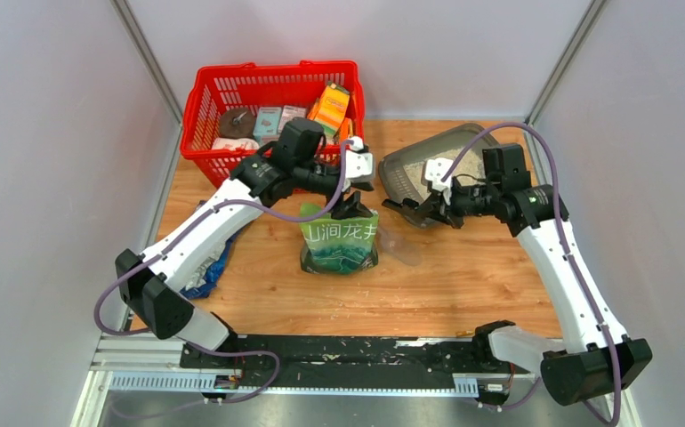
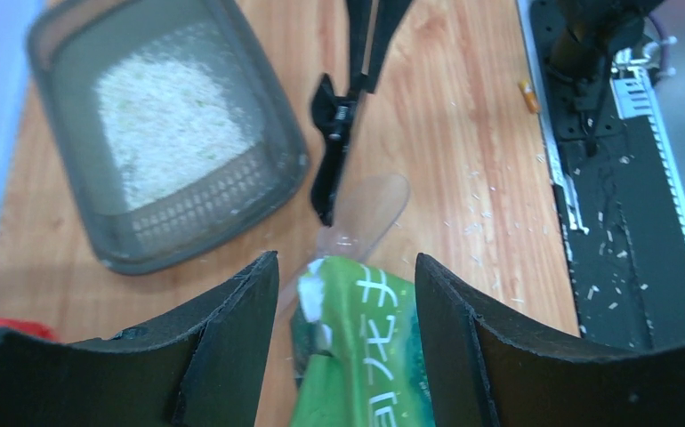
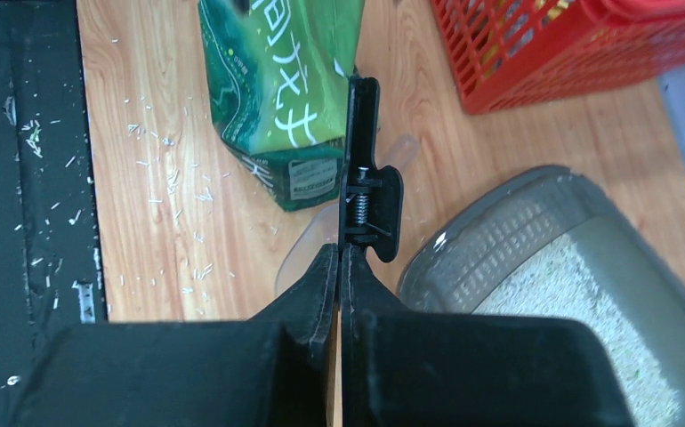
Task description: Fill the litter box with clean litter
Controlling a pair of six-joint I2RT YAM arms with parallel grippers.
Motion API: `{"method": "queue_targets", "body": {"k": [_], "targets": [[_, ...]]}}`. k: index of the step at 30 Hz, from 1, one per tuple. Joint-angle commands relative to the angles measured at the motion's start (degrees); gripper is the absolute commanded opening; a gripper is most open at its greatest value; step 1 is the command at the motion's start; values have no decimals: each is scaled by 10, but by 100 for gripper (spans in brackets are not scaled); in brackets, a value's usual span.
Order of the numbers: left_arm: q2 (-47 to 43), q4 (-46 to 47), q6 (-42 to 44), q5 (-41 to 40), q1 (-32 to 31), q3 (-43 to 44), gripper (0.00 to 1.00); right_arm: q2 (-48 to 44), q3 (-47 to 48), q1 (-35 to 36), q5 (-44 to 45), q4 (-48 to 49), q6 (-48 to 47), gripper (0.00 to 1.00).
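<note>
From above, the litter box (image 1: 390, 167) sat at the far right of the table (image 1: 463, 285), just beside the red basket (image 1: 277, 69), with the clean litter (image 1: 468, 165) heaped inside it. The left claw (image 1: 350, 206) hung over the top of the green pouch (image 1: 339, 242), which stood mid-table. The right claw (image 1: 430, 212) reached leftward in front of the box, with a black clip (image 1: 408, 212) in it.

In the left wrist view, the left claw (image 2: 346, 262) was released, its fingers (image 2: 232, 329) spread wide to either side of the pouch's (image 2: 366, 356) top edge. Beyond lay a clear scoop (image 2: 374, 205) on the wood, the clip (image 2: 330, 151) above it, and the litter box (image 2: 287, 133) with a pale patch of litter (image 2: 165, 116) on its floor.

In the right wrist view, the right claw (image 3: 340, 253) was clenched on the clip (image 3: 370, 200), which pointed toward the pouch (image 3: 277, 80). The litter box (image 3: 499, 231) lay near to the right, granules (image 3: 588, 302) within, the basket (image 3: 570, 53) beyond.
</note>
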Motion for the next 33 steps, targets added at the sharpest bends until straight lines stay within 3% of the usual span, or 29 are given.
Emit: {"method": "queue_targets", "body": {"k": [1,8,17,23,24,28,29,30,32,33], "targets": [[10,27,-13,1,-11,-23,66,-2,5,23,-8,71,13,0],[31,38,-36,13,-13,-11,65,1,8,41,-9,87,7,0],[44,51,-61,23,-15,-10,55,4,-5,60,-17,91,15,0],[69,21,-62,46,-14,21,37,9,-10,61,-15,93,16,0],[74,5,-60,52,-14,28,28,11,-10,61,-14,94,18,0],[86,-20,-47,59,-14,48,10,10,-16,62,-15,95,25,0],[87,-21,-45,58,-15,51,3,11,-14,61,-15,93,31,6],[85,-25,-43,57,-14,53,1,12,-9,61,-7,93,61,31],[80,-38,-24,54,-14,52,0,12,9,48,0,101,109,51],[77,-42,-15,55,-12,50,0,9,16,38,-7,106,147,66]]}}
